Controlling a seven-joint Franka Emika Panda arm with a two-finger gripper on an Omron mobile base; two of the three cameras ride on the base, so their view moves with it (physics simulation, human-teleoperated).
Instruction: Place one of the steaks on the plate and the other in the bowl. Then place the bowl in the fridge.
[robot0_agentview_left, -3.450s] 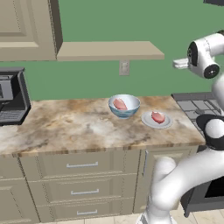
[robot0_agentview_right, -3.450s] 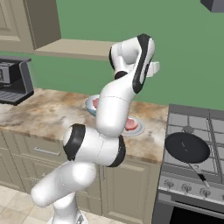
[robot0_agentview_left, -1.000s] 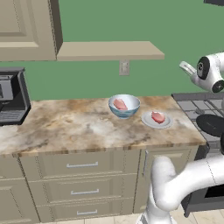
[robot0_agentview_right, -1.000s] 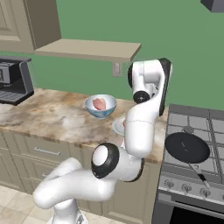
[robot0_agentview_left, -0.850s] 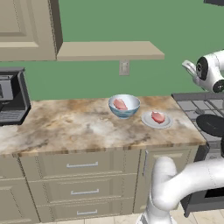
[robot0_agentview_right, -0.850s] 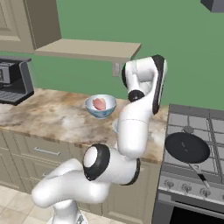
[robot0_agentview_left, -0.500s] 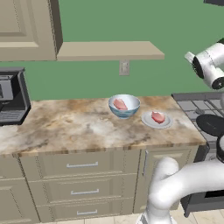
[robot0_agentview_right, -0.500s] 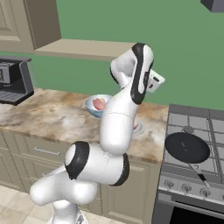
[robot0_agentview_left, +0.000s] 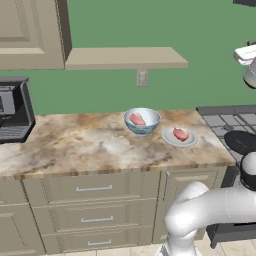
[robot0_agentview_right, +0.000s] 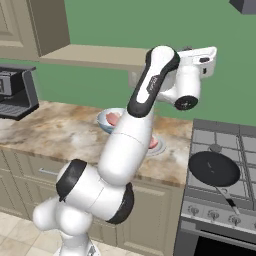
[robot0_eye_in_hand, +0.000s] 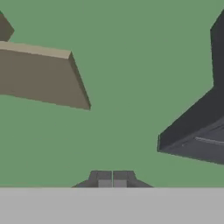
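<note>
The fridge is where the bowl (robot0_agentview_left: 142, 120) must end up, and we see no fridge ahead of us, so we judge the coming move has two parts: come down to the bowl, then carry it off to wherever the fridge stands. The counter (robot0_agentview_left: 75, 150) runs left to right across our front, with the stove (robot0_agentview_right: 220, 170) at its right end. The bowl sits upright toward the back of the counter, its mouth facing up, one steak (robot0_agentview_left: 136, 119) lying inside it; being round, it has no long axis to line up with, so we think any rim approach would serve. Just beside it to the right, apart from it, the plate (robot0_agentview_left: 179, 137) carries the other steak (robot0_agentview_left: 180, 134), so the sorting looks done. Our gripper (robot0_eye_in_hand: 112, 178) is raised high over the stove end, looking at the green wall with the shelf (robot0_eye_in_hand: 39, 78) on one side and the dark range hood (robot0_eye_in_hand: 197, 131) on the other. Its two fingertips are pressed together and hold nothing. From there the bowl lies well below and off to the left.
</note>
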